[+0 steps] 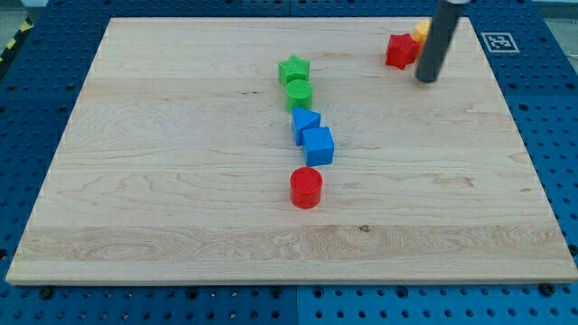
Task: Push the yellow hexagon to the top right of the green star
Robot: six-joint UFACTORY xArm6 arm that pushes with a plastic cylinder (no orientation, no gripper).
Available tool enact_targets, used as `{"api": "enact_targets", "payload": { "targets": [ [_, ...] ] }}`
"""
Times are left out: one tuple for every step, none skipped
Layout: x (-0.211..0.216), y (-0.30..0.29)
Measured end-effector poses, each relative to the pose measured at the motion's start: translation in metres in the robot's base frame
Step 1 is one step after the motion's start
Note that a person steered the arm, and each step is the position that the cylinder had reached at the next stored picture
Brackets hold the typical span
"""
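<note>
Yellow hexagon (pixel 421 32), likely light and easy to slide, sits mostly hidden behind the rod at the bench's (pixel 181 226) top right, touching the red star (pixel 400 51); my tip (pixel 426 79), holding nothing, rests just below it, well right of the green star (pixel 293 69).

1. My tip (pixel 427 78) rests on the counter (pixel 163 181) just right of the red star (pixel 401 51).
2. The yellow block (pixel 421 32), shape unclear, peeks out behind the rod.
3. The green star (pixel 293 69) lies well left, touching the green cylinder (pixel 299 93).
</note>
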State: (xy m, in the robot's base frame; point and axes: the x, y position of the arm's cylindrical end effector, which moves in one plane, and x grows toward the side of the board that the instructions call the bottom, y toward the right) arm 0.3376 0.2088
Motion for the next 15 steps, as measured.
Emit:
{"api": "enact_targets", "payload": {
  "targets": [
    [0.000, 0.003],
    [-0.023, 0.026],
    [-0.033, 0.048],
    [-0.042, 0.055],
    [-0.083, 0.055],
    [-0.087, 0.055],
    [-0.087, 0.045],
    [-0.088, 0.028],
    [-0.093, 0.009],
    [-0.101, -0.010],
    [-0.103, -0.030],
    [-0.103, -0.050],
    [-0.103, -0.076],
    [-0.103, -0.103],
    [-0.103, -0.132]
  ]
}}
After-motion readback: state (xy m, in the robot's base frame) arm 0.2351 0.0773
